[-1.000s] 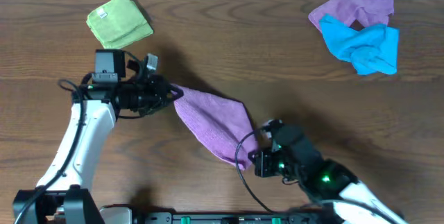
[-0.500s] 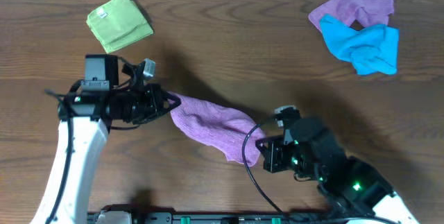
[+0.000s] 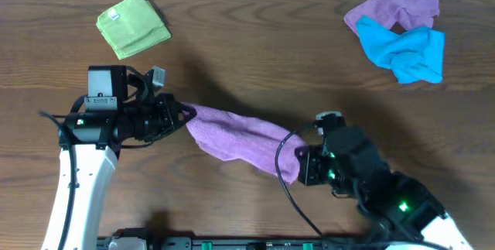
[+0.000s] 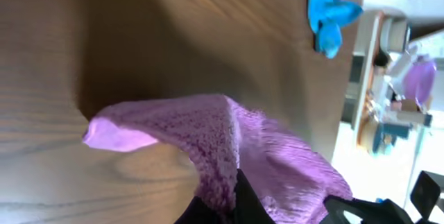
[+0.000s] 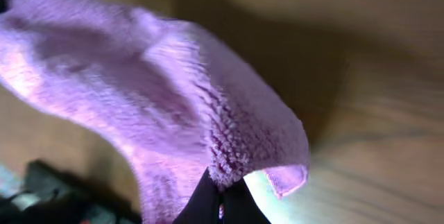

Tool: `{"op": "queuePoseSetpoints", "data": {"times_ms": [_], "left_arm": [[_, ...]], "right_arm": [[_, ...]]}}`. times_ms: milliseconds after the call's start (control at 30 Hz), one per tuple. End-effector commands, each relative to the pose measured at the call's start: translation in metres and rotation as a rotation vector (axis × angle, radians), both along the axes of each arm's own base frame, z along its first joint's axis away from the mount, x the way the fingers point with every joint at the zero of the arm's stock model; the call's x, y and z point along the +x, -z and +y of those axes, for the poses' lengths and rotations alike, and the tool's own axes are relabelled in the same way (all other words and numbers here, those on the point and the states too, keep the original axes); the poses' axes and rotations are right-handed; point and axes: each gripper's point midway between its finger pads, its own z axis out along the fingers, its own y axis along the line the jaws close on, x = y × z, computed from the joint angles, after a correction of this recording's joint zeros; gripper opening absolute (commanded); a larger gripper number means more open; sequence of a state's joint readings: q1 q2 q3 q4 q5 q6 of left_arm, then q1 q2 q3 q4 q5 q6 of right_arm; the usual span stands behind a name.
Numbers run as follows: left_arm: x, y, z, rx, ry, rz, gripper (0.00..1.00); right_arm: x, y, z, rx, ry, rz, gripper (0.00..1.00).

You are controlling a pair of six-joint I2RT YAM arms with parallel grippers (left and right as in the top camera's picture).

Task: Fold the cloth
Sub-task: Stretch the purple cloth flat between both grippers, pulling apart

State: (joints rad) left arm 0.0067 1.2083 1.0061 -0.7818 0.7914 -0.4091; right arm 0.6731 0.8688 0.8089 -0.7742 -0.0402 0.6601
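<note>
The lilac cloth (image 3: 236,135) hangs stretched between both grippers above the middle of the table, sagging slightly. My left gripper (image 3: 182,115) is shut on its left end, and in the left wrist view the cloth (image 4: 208,141) bunches up from the closed fingertips (image 4: 239,200). My right gripper (image 3: 298,161) is shut on the right end; in the right wrist view the cloth (image 5: 139,92) drapes away from the pinched fingertips (image 5: 220,200), one corner folded over beside them.
A folded lime-green cloth (image 3: 132,24) lies at the back left. At the back right a second purple cloth (image 3: 390,8) lies crumpled under a bright blue cloth (image 3: 406,49). Bare wooden table (image 3: 255,56) lies between them.
Both grippers have moved apart, the left leftward and the right rightward, pulling the lifted cloth from a hanging triangle into a longer, flatter band.
</note>
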Motion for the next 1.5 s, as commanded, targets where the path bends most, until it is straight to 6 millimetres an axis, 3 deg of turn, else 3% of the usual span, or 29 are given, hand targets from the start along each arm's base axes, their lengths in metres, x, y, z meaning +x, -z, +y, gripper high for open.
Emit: {"op": "queuePoseSetpoints", "data": {"times_ms": [0, 267, 667, 900, 967, 1033, 1100, 1133, 1200, 1267, 1467], "left_arm": [[0.013, -0.004, 0.009, 0.036, -0.065, -0.02, 0.06], [0.047, 0.01, 0.001, 0.093, -0.082, -0.074, 0.06], [0.112, 0.051, -0.009, 0.083, -0.116, -0.116, 0.06], [0.132, 0.079, -0.015, 0.071, -0.126, -0.099, 0.06], [0.137, 0.087, -0.018, 0.073, -0.124, -0.104, 0.08], [0.143, 0.092, -0.019, 0.071, -0.122, -0.115, 0.25], [0.148, 0.095, -0.019, 0.07, -0.123, -0.129, 0.7], [0.15, 0.095, -0.019, 0.069, -0.125, -0.136, 0.77], [0.154, 0.093, -0.015, 0.081, -0.141, -0.154, 0.84], [0.157, 0.09, -0.011, 0.081, -0.151, -0.171, 0.97], [0.139, 0.089, -0.001, 0.057, -0.147, -0.085, 0.95]], "right_arm": [[0.029, -0.004, -0.011, -0.099, 0.058, -0.096, 0.01], [0.079, 0.013, 0.002, -0.144, 0.053, -0.148, 0.01], [0.138, 0.035, -0.029, -0.22, 0.14, -0.194, 0.01], [0.178, 0.056, -0.03, -0.228, 0.162, -0.243, 0.02], [0.185, 0.064, -0.03, -0.229, 0.171, -0.245, 0.1], [0.191, 0.072, -0.032, -0.243, 0.187, -0.244, 0.29], [0.193, 0.074, -0.034, -0.255, 0.196, -0.244, 0.47], [0.193, 0.074, -0.035, -0.256, 0.198, -0.244, 0.51], [0.192, 0.072, -0.035, -0.255, 0.199, -0.248, 0.54], [0.191, 0.068, -0.036, -0.252, 0.199, -0.252, 0.56], [0.164, 0.061, -0.045, -0.237, 0.231, -0.159, 0.59]]}}
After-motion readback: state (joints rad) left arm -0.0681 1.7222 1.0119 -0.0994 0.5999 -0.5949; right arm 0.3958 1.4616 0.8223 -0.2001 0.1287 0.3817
